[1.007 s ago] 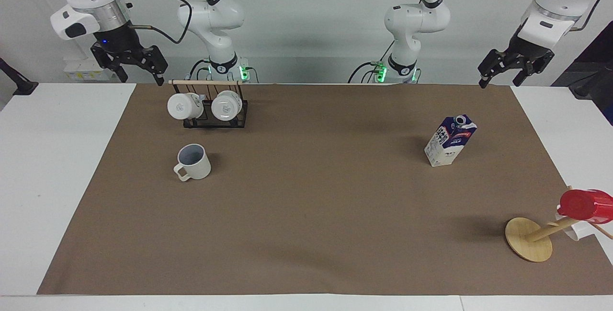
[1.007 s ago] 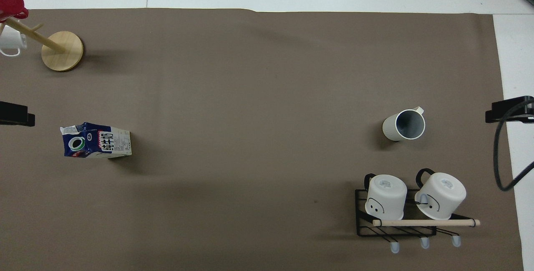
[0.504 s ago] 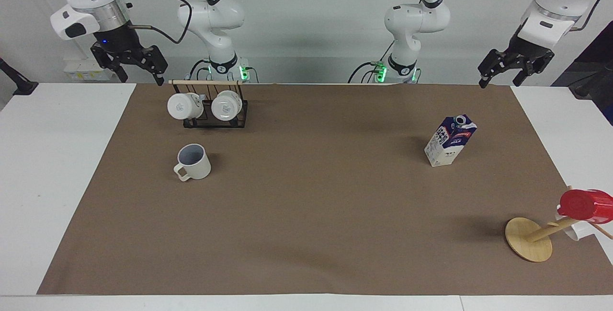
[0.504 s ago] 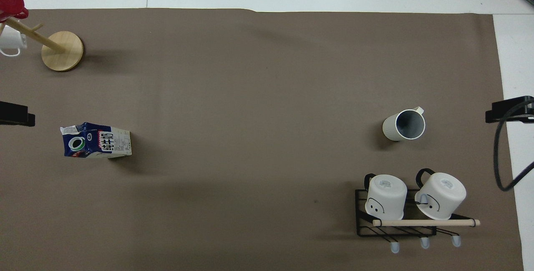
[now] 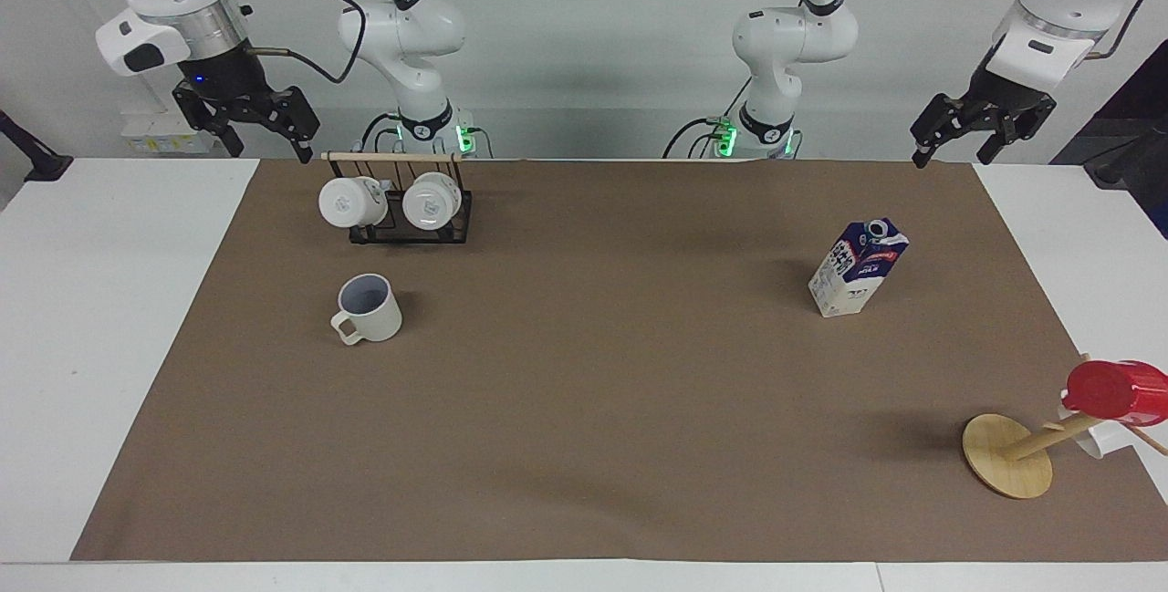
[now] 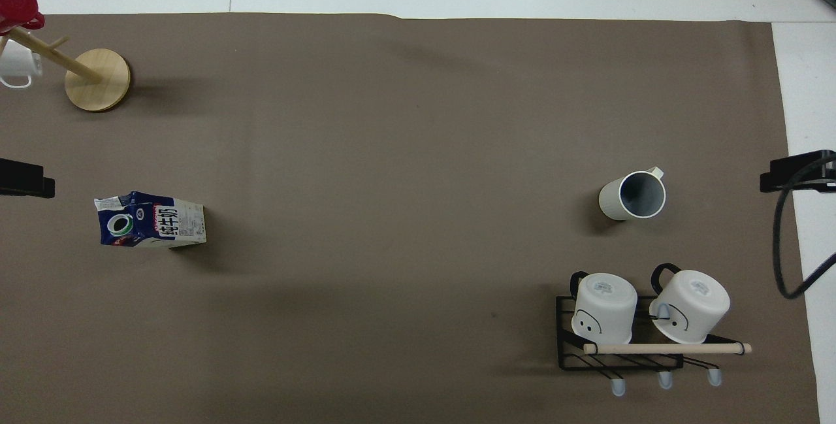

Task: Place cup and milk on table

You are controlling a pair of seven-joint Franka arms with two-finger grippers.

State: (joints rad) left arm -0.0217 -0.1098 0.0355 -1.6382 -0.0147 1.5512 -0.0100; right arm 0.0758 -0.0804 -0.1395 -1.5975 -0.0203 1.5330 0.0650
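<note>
Brown paper covers the table (image 5: 109, 300), cup (image 5: 368, 307) at nine o'clock, milk (image 5: 858, 267) at three. Left gripper (image 5: 981, 138) and right gripper (image 5: 248, 122) wait raised by the robots' edge, fingers spread, empty.

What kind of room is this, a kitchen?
Probably a robot lab, not a kitchen. Two white robot arms stand at a table covered with brown paper, with only a cup, a milk carton and mug racks set out.

Bright, even light falls from above. The dark blue and white gable-top milk carton (image 5: 858, 267) and small cream-white mug (image 5: 368, 308) cast soft, short shadows on the brown paper. Focus is sharp, without glare.
</note>
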